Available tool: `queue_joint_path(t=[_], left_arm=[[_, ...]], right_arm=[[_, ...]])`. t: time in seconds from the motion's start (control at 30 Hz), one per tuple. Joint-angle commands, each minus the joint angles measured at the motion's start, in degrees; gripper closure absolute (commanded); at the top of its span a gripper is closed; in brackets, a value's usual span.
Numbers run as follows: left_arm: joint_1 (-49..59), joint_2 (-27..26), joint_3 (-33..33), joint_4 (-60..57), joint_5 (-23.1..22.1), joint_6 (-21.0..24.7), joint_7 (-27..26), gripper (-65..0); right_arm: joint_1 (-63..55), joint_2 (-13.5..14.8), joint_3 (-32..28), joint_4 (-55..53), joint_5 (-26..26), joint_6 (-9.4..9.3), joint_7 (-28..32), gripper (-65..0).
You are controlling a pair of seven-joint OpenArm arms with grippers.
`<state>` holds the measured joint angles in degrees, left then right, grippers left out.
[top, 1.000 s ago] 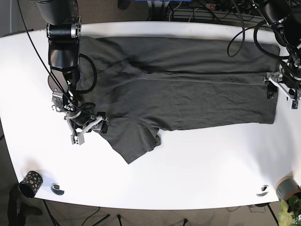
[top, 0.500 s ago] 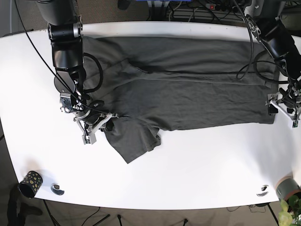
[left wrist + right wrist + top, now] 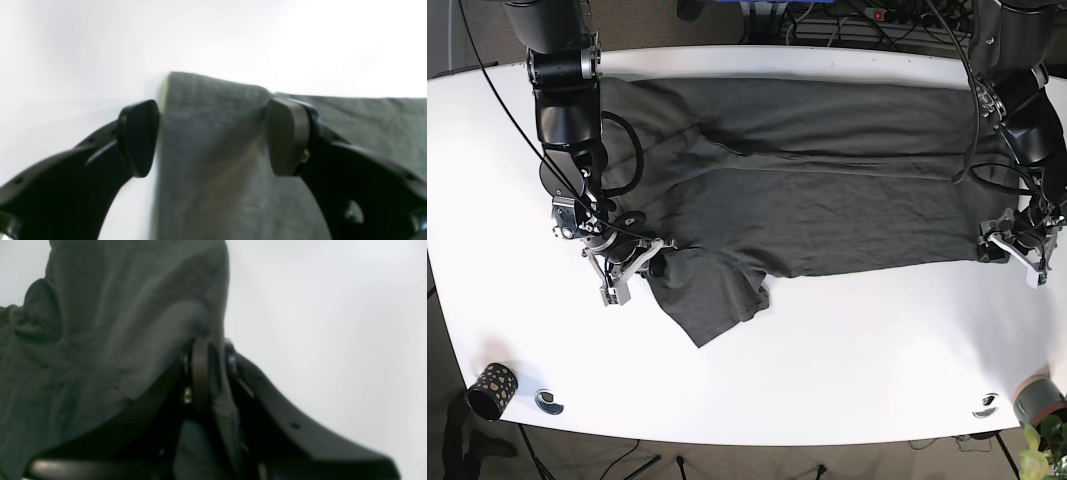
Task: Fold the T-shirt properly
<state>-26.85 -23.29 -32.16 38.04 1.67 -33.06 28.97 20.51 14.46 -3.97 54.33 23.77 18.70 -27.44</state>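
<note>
White table (image 3: 847,340) over cable-strewn dark floor (image 3: 847,20).

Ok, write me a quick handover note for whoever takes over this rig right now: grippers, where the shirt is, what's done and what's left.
Left gripper: open, jaws straddling the lower hem corner of the dark grey cotton T-shirt, not yet closed.
Right gripper: shut on the sleeve edge, fabric bunched over it.
The shirt lies spread lengthwise on the white table, top long edge already folded over, one sleeve sticking out toward the front edge.
Left: grasp the hem corner, fold the near edge and sleeve in, then fold across.
</note>
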Motion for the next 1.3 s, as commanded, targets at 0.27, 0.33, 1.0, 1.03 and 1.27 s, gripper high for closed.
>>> queue_joint_path(t=[0.27, 0.33, 1.0, 1.03, 1.27], left_arm=[[-3.52, -2.16, 3.64, -5.91, -0.49, -0.39, -0.27, -45.8], [-3.61, -2.16, 3.64, -5.91, -0.49, -0.39, -0.27, -45.6], [-0.36, -1.9, -0.58, 4.38, -0.66, -6.94, -2.82, 0.0], [0.35, -1.81, -1.11, 5.78, -0.66, -6.94, -2.82, 0.0], [5.09, 0.04, -2.08, 17.47, -0.66, -6.94, 1.4, 0.0]], right_arm=[[0.98, 0.71, 0.14, 0.75, -0.43, -0.02, -0.82, -5.9], [1.07, 0.62, 0.14, 0.75, -0.43, -0.11, -0.82, -5.9], [0.98, 2.03, 0.14, 5.76, -0.43, -0.19, -1.26, -5.7], [0.72, 2.03, 0.14, 6.2, -0.43, -0.19, -1.26, -5.7], [-1.66, 3.78, 0.23, 10.07, -0.34, -0.28, -1.35, -5.7]])
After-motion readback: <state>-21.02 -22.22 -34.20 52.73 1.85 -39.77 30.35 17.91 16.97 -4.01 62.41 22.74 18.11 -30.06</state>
